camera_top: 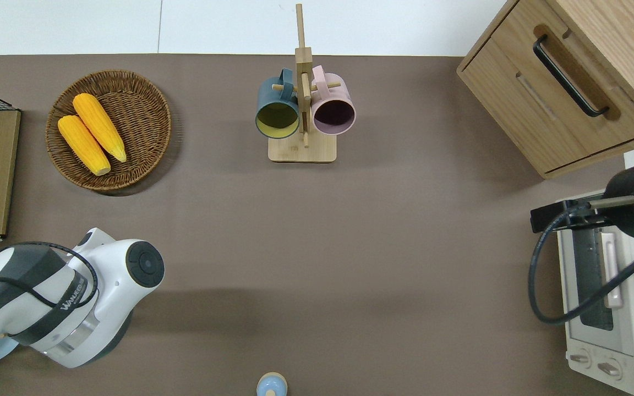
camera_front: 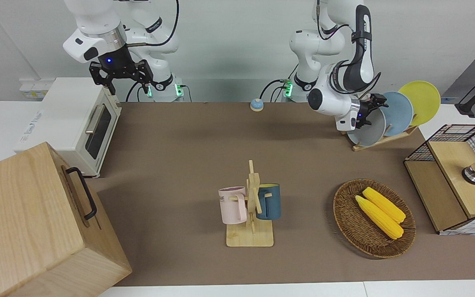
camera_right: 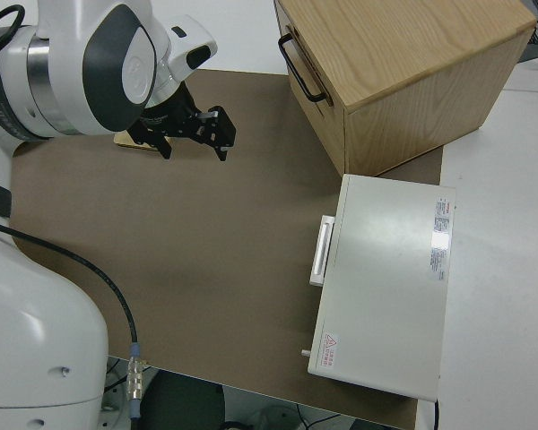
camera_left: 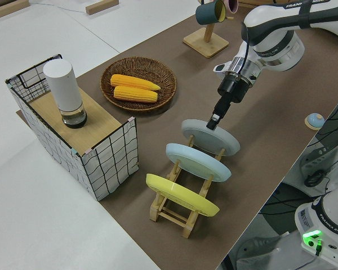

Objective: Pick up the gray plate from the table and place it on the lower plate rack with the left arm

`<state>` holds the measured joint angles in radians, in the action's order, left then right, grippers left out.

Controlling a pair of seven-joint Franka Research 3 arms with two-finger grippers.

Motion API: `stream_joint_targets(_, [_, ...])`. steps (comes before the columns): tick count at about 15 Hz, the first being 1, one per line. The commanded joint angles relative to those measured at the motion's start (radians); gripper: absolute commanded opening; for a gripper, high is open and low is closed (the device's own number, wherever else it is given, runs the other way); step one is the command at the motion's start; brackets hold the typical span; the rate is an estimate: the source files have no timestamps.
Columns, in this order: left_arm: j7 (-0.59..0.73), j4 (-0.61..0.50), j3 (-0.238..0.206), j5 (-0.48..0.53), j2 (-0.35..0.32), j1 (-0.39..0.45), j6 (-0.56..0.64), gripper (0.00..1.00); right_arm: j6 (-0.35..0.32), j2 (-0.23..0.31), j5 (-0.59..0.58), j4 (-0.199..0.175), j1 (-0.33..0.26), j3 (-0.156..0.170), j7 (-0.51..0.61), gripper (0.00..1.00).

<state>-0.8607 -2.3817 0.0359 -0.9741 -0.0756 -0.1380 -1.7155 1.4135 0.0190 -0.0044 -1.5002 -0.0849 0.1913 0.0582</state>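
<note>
The gray plate [camera_front: 369, 131] [camera_left: 211, 136] stands slanted in the lowest slot of the lower plate rack [camera_front: 386, 139] [camera_left: 174, 211], at the left arm's end of the table near the robots. My left gripper [camera_front: 368, 110] [camera_left: 213, 122] reaches down onto the plate's upper rim, its fingers wide open around that rim. A sky-blue plate [camera_front: 398, 111] and a yellow plate [camera_front: 421, 101] fill the two higher slots. The right arm is parked, its gripper [camera_front: 127, 84] [camera_right: 195, 148] open and holding nothing.
A wire-and-wood box [camera_front: 456, 177] holds a white canister beside the rack. A wicker basket [camera_front: 344, 214] with two corn cobs and a mug stand [camera_front: 250, 206] lie farther from the robots. A toaster oven [camera_front: 76, 123] and wooden cabinet [camera_front: 35, 222] occupy the right arm's end.
</note>
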Motion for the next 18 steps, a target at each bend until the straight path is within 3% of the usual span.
stream_joint_targets(1, [0.107, 0.058, -0.014, 0.067, 0.01, 0.002, -0.029, 1.0, -0.014, 0.002, 0.007, 0.006, -0.007, 0.007, 0.0, 0.987])
stream_joint_targets(6, [0.291, 0.186, -0.021, 0.268, 0.003, 0.006, -0.027, 1.0, -0.014, 0.002, 0.007, 0.006, -0.007, 0.007, 0.0, 0.99])
stream_joint_targets(14, [0.313, 0.245, -0.019, 0.293, -0.013, 0.003, -0.009, 1.0, -0.014, 0.002, 0.007, 0.006, -0.007, 0.005, 0.0, 0.99])
stream_joint_targets(18, [0.388, 0.331, -0.016, 0.457, -0.016, 0.0, -0.007, 1.0, -0.014, 0.002, 0.007, 0.006, -0.007, 0.007, 0.0, 0.99])
